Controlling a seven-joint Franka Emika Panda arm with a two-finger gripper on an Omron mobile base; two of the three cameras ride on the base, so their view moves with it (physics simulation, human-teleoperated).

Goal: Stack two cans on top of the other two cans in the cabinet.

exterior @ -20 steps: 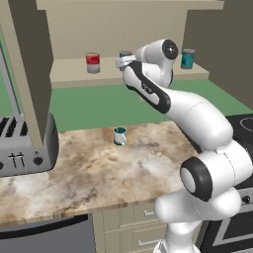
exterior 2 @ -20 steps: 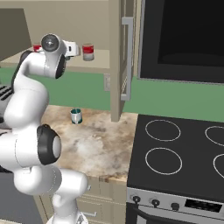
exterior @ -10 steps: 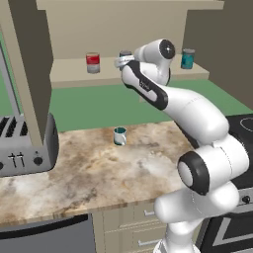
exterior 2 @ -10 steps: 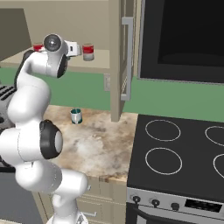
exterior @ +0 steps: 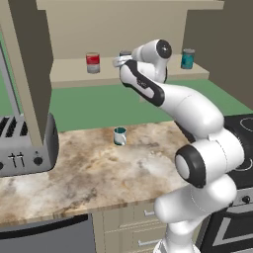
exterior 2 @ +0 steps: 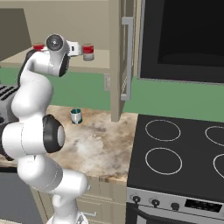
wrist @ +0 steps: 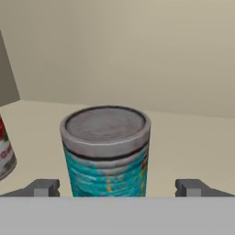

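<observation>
None of the cans sits on another yet, so by the look of it the stacking has not begun and both lifts are left to do. The pincer point(wrist: 117, 187) is up at the cabinet point(exterior: 143, 22) shelf with its jaws wide apart, one dark fingertip on either side of a teal can point(wrist: 106, 151) that stands upright between them; the tips seem clear of its label, so I judge this the approach to the first grasp, not a hold. Just beside that can, at the left edge of the hand view, a red-and-white can point(wrist: 4, 153) stands on the same shelf board. In the left base view a red-and-white can point(exterior: 93, 63) stands toward the left of the shelf, and a second teal can point(exterior: 187, 58) stands well apart at the right end, each alone and upright. The cabinet holds these tins on its tan shelf and nothing else that I can make out. Below, a teal-and-white mug point(exterior: 119, 136) stands on the counter point(exterior: 84, 175) near a toaster point(exterior: 24, 148).
</observation>
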